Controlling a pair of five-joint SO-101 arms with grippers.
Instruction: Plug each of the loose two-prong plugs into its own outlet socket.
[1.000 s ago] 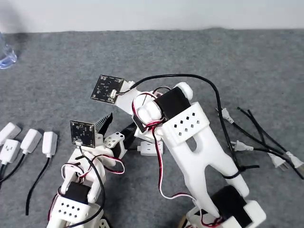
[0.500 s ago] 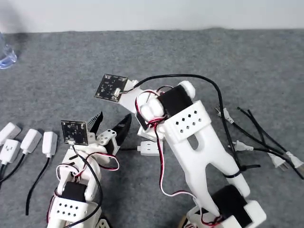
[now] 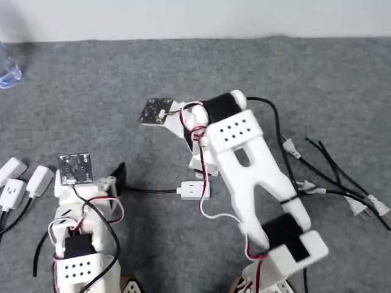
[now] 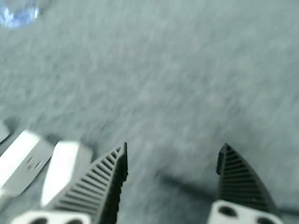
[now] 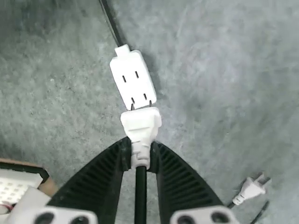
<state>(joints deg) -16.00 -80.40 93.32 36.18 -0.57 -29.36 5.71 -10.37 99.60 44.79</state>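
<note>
A white outlet socket [image 5: 133, 84] lies on the grey carpet, its black cord running off to one side. My right gripper [image 5: 140, 149] is shut on a white two-prong plug [image 5: 141, 123] at its neck. The plug's prongs are still held above the table, just short of the socket's end slots. In the high view the same socket [image 3: 194, 191] lies under the right arm's wrist. My left gripper [image 4: 174, 148] stands open above bare carpet, close to two more white sockets [image 4: 60, 168] at the left [image 3: 40, 179]. Loose plugs [image 3: 289, 146] lie at the right.
Several black cords with plugs [image 3: 366, 210] trail over the carpet at the right; one loose plug [image 5: 252, 189] lies near the right arm. A clear container [image 3: 9, 70] stands at the far left. The socket's black cord [image 3: 149, 190] runs between the arms.
My left arm has drawn back to the left, away from the middle socket, with its gripper open. The right arm has turned and shifted over the socket.
</note>
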